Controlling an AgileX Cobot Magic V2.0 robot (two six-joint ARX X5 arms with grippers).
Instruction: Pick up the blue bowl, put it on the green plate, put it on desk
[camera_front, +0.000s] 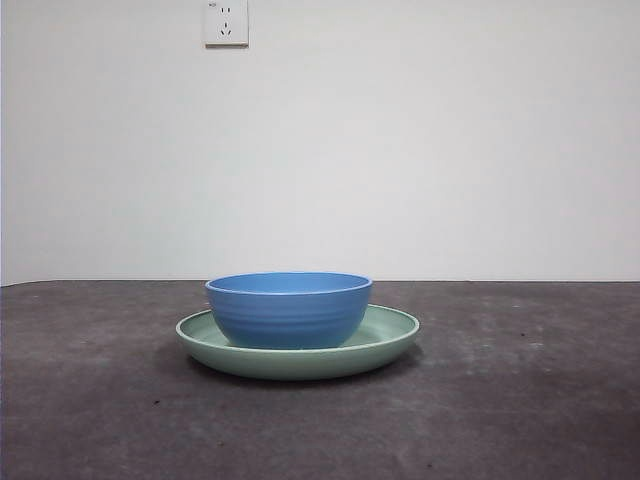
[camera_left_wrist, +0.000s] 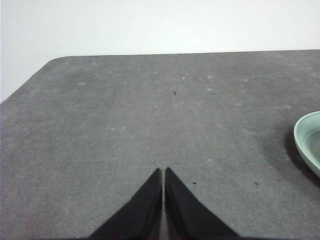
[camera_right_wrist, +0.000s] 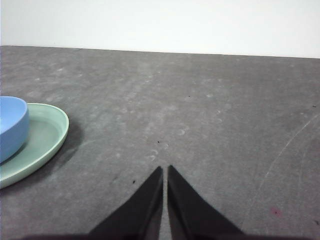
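The blue bowl (camera_front: 288, 308) stands upright inside the green plate (camera_front: 392, 335), which rests on the desk (camera_front: 520, 400) near the middle of the front view. In the right wrist view the blue bowl (camera_right_wrist: 11, 126) and the green plate (camera_right_wrist: 46, 137) show at the picture's edge, well apart from my right gripper (camera_right_wrist: 165, 170), whose jaws are shut on nothing. My left gripper (camera_left_wrist: 163, 172) is shut too and empty, with only a sliver of the green plate (camera_left_wrist: 306, 140) showing off to its side. Neither gripper appears in the front view.
A white wall rises behind the desk, with a power socket (camera_front: 226, 22) high on it. A rounded corner of the desk (camera_left_wrist: 55, 62) shows in the left wrist view.
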